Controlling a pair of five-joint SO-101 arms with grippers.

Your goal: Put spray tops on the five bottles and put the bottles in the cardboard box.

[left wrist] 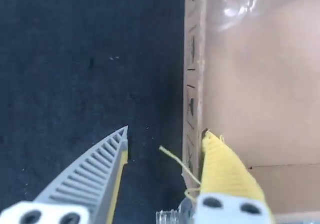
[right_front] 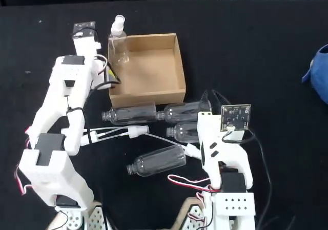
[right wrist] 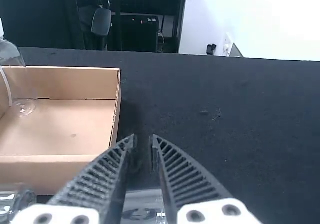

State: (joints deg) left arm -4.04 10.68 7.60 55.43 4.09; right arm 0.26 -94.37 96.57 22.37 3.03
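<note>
One capped bottle [right_front: 119,41] stands in the far left corner of the cardboard box [right_front: 148,94]. Four uncapped bottles [right_front: 129,115] lie on the black worktop [right_front: 256,45] just in front of the box, with loose spray tops [right_front: 134,131] among them. The left gripper [left wrist: 165,131] is partly closed at the box's left wall. The right gripper [right wrist: 143,138], only narrowly parted, hangs over the lying bottles. A blue object [right_front: 319,79] lies well apart at the worktop's right edge.

The high view looks down over the tabletop [right_front: 256,61]. The left wrist view faces straight down, close above the cardboard box [left wrist: 193,59]; the right wrist view looks low past its pincer [right wrist: 143,137] toward that box.
</note>
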